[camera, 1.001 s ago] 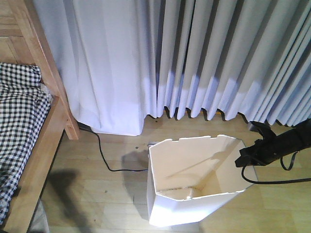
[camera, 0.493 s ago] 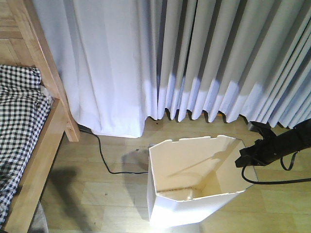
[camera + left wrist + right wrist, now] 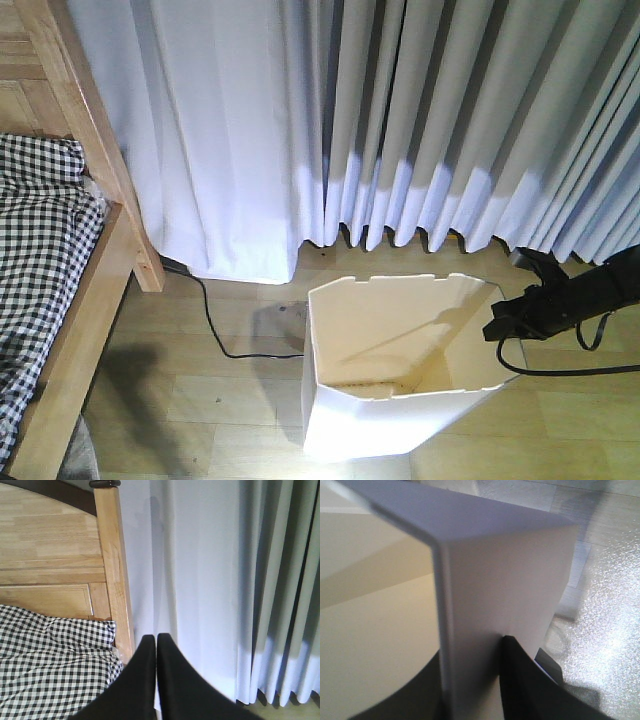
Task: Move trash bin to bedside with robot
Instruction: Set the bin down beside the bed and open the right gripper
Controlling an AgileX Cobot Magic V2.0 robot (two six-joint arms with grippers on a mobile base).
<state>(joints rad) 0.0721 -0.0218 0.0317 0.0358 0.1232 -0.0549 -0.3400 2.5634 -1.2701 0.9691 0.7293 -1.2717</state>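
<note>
The bedside (image 3: 95, 280), a light wooden frame with checked bedding (image 3: 35, 260), is cut off at the left edge. The left tool (image 3: 156, 640) has its fingers pressed together, facing the bedpost (image 3: 112, 580). A black cable (image 3: 215, 325) crosses the floor (image 3: 200, 400) below pale curtains (image 3: 400, 120). The trash bin (image 3: 385, 425) stands right of centre, well apart from the bed. The right tool (image 3: 497, 328) pinches the bin's right wall, and its arm runs off the frame.

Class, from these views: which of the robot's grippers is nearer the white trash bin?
Right. The right gripper grips the side wall of the trash bin, a finger on each face. The left gripper, shut, faces the bed frame post, no bin in its view.
</note>
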